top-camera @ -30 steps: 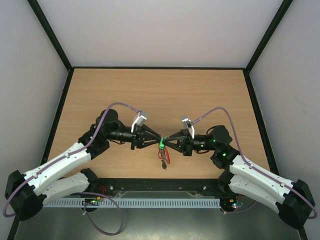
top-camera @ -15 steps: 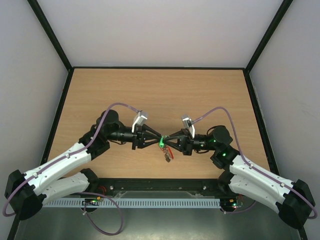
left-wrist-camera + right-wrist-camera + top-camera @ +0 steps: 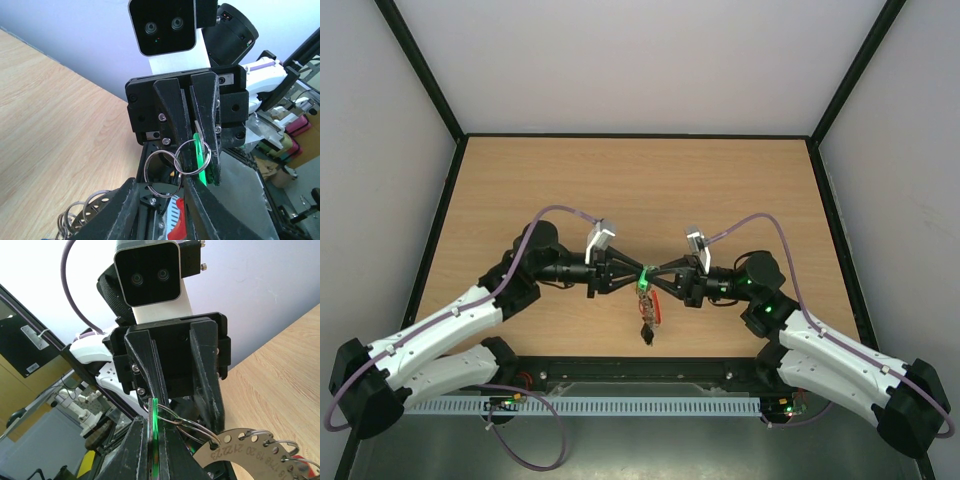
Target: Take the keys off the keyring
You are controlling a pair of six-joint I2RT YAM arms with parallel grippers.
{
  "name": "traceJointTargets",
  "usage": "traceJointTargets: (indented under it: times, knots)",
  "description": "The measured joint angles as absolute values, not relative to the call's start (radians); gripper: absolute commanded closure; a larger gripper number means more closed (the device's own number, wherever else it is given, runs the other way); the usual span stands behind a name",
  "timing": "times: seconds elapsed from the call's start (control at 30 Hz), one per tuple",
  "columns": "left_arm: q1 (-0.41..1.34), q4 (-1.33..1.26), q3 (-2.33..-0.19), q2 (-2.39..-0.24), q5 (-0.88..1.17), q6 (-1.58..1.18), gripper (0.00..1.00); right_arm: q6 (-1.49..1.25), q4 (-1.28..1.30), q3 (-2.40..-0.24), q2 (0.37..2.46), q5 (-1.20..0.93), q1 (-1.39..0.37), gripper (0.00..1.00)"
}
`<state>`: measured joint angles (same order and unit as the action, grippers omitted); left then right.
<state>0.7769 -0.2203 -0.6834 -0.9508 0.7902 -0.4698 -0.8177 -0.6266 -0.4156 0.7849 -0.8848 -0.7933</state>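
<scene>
Multicoloured hanging keys (image 3: pixel 647 322) swung back; R gripper (image 3: pixel 155 415) pinches 1 green plastic tag (image 3: pixel 155 436), L gripper (image 3: pixel 162 192) part-open, hold unclear; silver disc (image 3: pixel 240 452) reads 21 22 23.

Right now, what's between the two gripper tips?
A green key, clamped in the right gripper, with small wire rings hooked to it at the left gripper. The left wrist view shows this; the other keys hang below in the top view.

keys (image 3: pixel 648 312) hung between left tool (image 3: pixel 636 277), right tool (image 3: pixel 660 277)
</scene>
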Motion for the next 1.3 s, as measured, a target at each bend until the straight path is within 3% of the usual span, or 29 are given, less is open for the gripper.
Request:
traceJointTargets:
  times: [0.2, 0.8, 0.83, 0.9, 1.0, 1.3]
  knots:
    - [0.783, -0.227, -0.683, -0.95, 0.765, -0.463, 0.97, -0.82, -0.618, -0.412, 0.785, -0.854, -0.793, 0.98]
    - [0.787, -0.193, -0.653, -0.894, 0.672, -0.429, 0.97, -0.792, -0.397, -0.412, 0.678, -0.725, -0.743, 0.98]
    - [0.787, -0.194, -0.653, -0.894, 0.671, -0.429, 0.95, -0.795, -0.392, -0.412, 0.681, -0.729, -0.743, 0.98]
    - [0.787, -0.197, -0.653, -0.894, 0.667, -0.43, 0.81, -0.806, -0.398, -0.411, 0.687, -0.746, -0.742, 0.98]
    - [0.787, -0.203, -0.651, -0.895, 0.649, -0.425, 0.71, -0.848, -0.479, -0.382, 0.698, -0.797, -0.74, 0.98]
    - [0.787, -0.218, -0.636, -0.881, 0.641, -0.42, 0.64, -1.091, -0.86, -0.297, 0.806, -0.97, -0.74, 0.98]
